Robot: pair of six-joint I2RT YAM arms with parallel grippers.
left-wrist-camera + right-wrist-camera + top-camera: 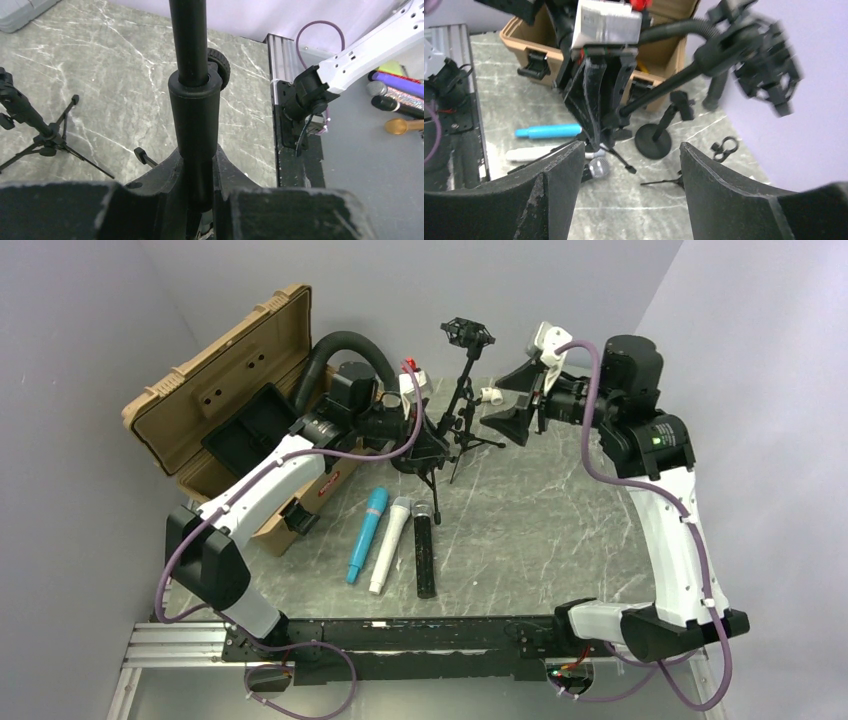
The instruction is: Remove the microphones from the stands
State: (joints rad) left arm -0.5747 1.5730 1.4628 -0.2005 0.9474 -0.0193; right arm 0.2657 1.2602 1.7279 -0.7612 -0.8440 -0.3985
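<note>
Left gripper (pixel 200 200): clamping stand pole (pixel 192 105), nearly closed
Right gripper (pixel 629 185): hanging wide open, empty
Microphones (pixel 389 545): lying on table (pixel 540 520); mount (pixel 467 333) looking empty
Handling: stiff, smooth, likely rolling; gripping mid-barrel

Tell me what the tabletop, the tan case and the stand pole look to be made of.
The tabletop is grey with white veins and a faint sheen: marble, or a printed laminate. The tan case has moulded ribs and a matte face: probably hard plastic. The stand pole is smooth satin black: likely painted metal, its thicker collar perhaps plastic.
</note>
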